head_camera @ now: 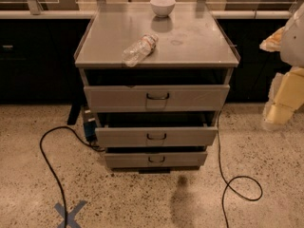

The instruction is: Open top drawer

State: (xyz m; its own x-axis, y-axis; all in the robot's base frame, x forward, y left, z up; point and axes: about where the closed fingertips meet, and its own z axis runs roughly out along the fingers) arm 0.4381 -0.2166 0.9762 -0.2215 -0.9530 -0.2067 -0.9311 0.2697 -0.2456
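Just beneath the cabinet top (199,42), the top drawer (190,99) shows its wide grey front, with two shorter drawer fronts (156,137) stacked below it. It looks partly pulled out. Being sheet metal on slides, it should be stiff and fairly light, and likely to run straight if drawn squarely. The place to take hold is the small dark wire handle (157,96) at the centre of the front; the smooth panel offers no other purchase. The gripper (285,96) hangs at the right edge of the scene, well apart from the handle and higher up. It is open; it holds nothing visible. A plastic bottle (139,50) lies on the cabinet top near the front, and a white bowl (162,6) stands at the far edge.
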